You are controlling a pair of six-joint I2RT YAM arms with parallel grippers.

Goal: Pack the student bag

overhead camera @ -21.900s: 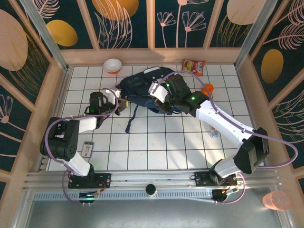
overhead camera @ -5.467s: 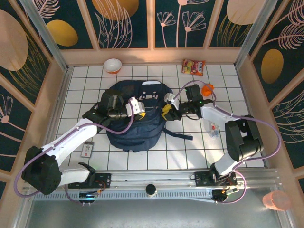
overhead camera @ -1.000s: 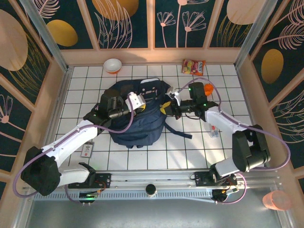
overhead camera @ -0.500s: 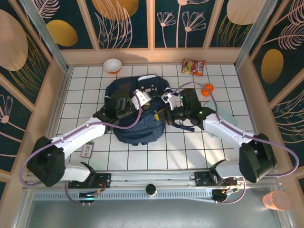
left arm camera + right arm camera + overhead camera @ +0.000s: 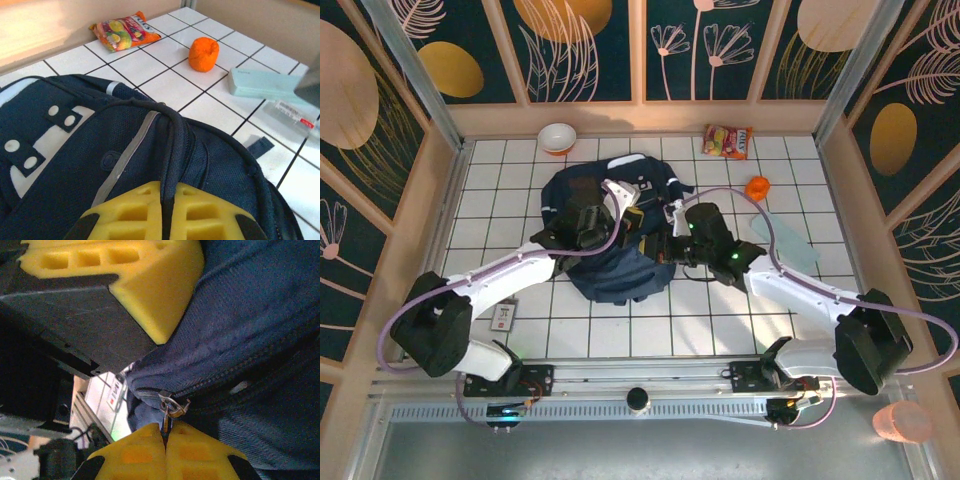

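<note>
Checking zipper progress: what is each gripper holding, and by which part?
Left gripper pinches a fabric ridge atop the student bag; right gripper pinches its zipper pull.

In the top view, the middle of the student bag (image 5: 615,278) is covered by both wrists. In the left wrist view, the bag is cut off at the left and bottom edges, its handle is lost between the pads of the left gripper (image 5: 161,205), and the pale green box (image 5: 257,82) is partly masked by a blurred grey shape (image 5: 312,85). In the right wrist view, the lower end of the zipper pull (image 5: 170,407) is hidden between the pads of the right gripper (image 5: 166,440).
</note>
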